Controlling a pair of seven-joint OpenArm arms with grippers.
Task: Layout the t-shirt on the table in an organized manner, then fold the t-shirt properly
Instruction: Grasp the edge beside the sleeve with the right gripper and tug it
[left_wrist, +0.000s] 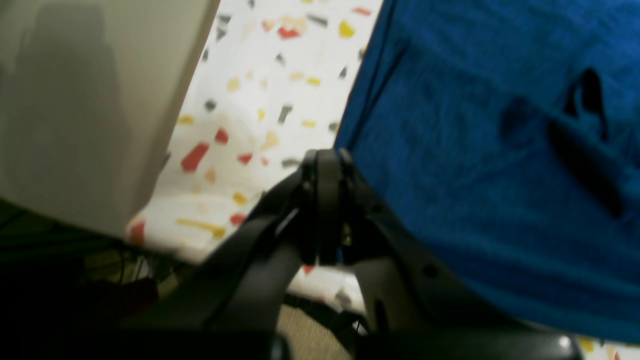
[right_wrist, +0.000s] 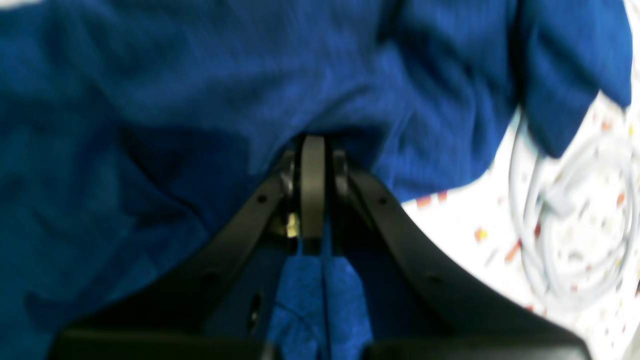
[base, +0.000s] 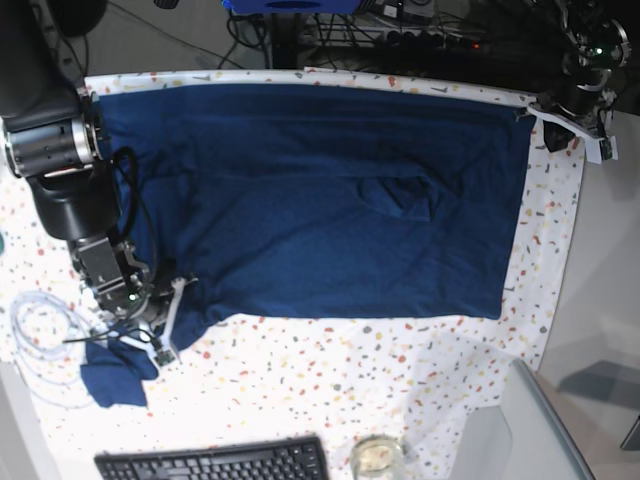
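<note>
the t-shirt (base: 320, 190) lies spread across the table (base: 330, 370), right gripper (right_wrist: 312, 150) clamped on cloth near one corner, left gripper (left_wrist: 327, 160) closed and empty above its far corner; uneven pulling could bunch it.

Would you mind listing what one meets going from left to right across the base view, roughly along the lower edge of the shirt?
Coiled white cable → right gripper, shut on the t-shirt's corner → t-shirt → bare strip of the table → grey surface.
</note>
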